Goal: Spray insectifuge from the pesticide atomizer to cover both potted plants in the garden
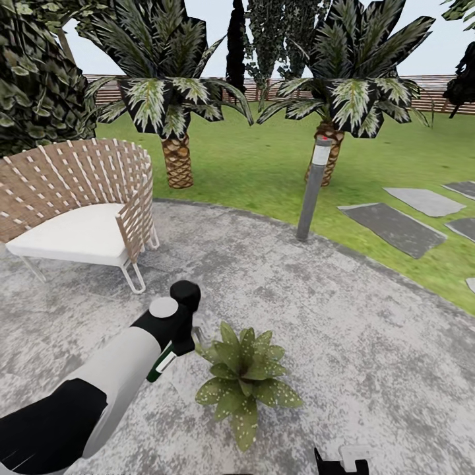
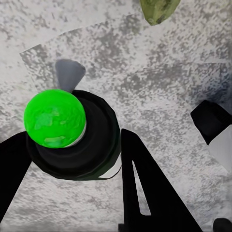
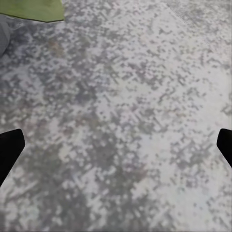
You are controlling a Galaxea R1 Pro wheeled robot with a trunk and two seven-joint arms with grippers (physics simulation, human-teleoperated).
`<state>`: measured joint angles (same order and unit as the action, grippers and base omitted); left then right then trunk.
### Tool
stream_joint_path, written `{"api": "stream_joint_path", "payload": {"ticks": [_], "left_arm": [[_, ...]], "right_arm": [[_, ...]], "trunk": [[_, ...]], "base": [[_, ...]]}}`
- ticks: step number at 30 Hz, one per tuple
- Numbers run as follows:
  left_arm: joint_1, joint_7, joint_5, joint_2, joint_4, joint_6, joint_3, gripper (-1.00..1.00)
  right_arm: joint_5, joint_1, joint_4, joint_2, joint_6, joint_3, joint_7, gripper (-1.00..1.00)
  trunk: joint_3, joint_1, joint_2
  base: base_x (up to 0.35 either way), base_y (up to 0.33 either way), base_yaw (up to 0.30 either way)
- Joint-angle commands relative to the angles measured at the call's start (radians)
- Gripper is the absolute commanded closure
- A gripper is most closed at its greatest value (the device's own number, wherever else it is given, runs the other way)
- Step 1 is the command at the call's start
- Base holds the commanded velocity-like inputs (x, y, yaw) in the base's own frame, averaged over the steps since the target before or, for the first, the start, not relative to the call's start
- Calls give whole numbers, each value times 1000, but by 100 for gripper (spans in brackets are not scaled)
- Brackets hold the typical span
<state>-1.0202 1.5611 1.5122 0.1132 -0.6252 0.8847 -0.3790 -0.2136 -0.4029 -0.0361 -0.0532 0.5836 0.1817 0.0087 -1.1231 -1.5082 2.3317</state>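
One arm is doing the work: the left gripper [image 2: 72,159] is clamped around the pesticide atomizer [image 2: 72,135], held just beside the broad speckled potted plant [image 1: 245,379] on the round patio [image 1: 369,343]. Picking up looks done; I'd judge spraying is at most beginning, and a grey cone of spray is visible at the nozzle, but no coating. The right gripper [image 3: 116,145] hangs over bare paving with its fingertips spread wide. The nozzle's aim is hard to make out behind the wrist.
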Motion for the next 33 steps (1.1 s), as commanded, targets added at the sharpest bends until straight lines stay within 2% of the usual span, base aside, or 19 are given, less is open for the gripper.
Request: {"api": "stream_joint_path", "payload": {"ticks": [1, 5, 12, 22, 33], "left_arm": [[2, 10, 9, 0, -1, 12, -2, 100], [4, 10, 9, 1, -1, 13, -3, 100], [4, 10, 9, 2, -1, 14, -5, 100], [4, 10, 11, 0, 1, 14, -7, 100], [7, 10, 11, -5, 1, 14, -9, 100]], "right_arm": [[-9, -1, 1, 0, 3, 9, 1, -100], [-8, -1, 1, -1, 3, 9, -1, -100], [-7, -1, 1, -2, 4, 9, -1, -100], [-7, -1, 1, -2, 4, 9, -1, -100], [-7, -1, 1, 0, 4, 9, -1, -100]], "trunk": [[-1, 0, 0], [-1, 0, 0], [-1, 0, 0], [-1, 0, 0], [-1, 0, 0]], "base": [[0, 0, 6], [22, -85, 2], [41, -257, 0], [-193, -201, 0], [-4, -3, 265]]}}
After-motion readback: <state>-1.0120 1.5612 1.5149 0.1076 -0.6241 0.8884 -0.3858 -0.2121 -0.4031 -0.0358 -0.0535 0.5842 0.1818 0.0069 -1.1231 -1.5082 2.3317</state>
